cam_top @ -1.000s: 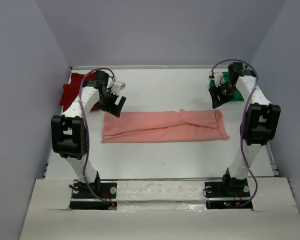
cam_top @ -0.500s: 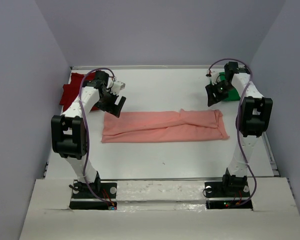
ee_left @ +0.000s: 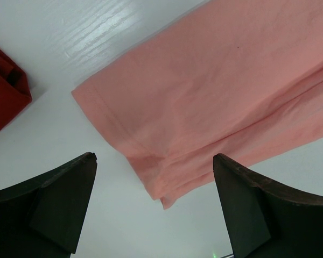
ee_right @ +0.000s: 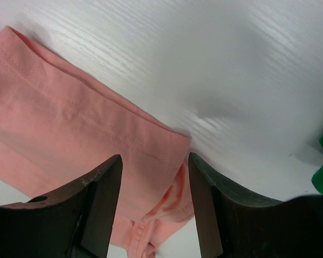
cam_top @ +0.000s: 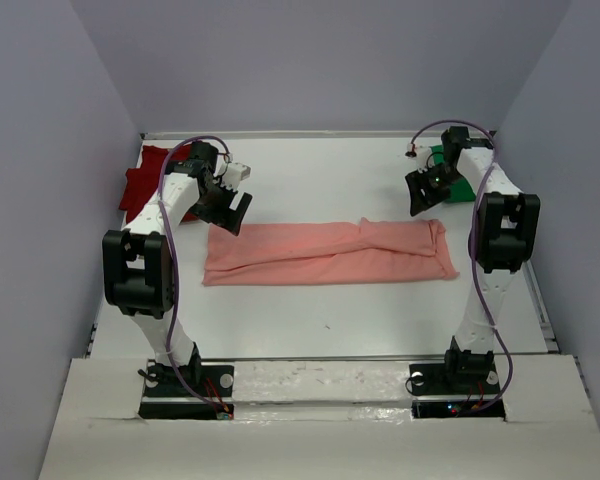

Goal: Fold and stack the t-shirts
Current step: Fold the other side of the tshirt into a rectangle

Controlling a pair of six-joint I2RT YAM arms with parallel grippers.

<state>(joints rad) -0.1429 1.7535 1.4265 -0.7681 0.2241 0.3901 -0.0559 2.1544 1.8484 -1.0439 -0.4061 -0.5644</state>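
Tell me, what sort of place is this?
Probably a robot lab test booth: a left arm and a right arm bolted at the edge of a white table, plain walls closing it in, and a salmon-pink t-shirt laid out between them.

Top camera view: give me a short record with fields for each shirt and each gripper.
salmon-pink shirt: folded into a long strip, flat mid-table
dark red shirt: far left corner, partly hidden
green shirt: far right corner, partly hidden
left gripper: open, over the strip's left end, holding nothing
right gripper: open, over the strip's right end, holding nothing
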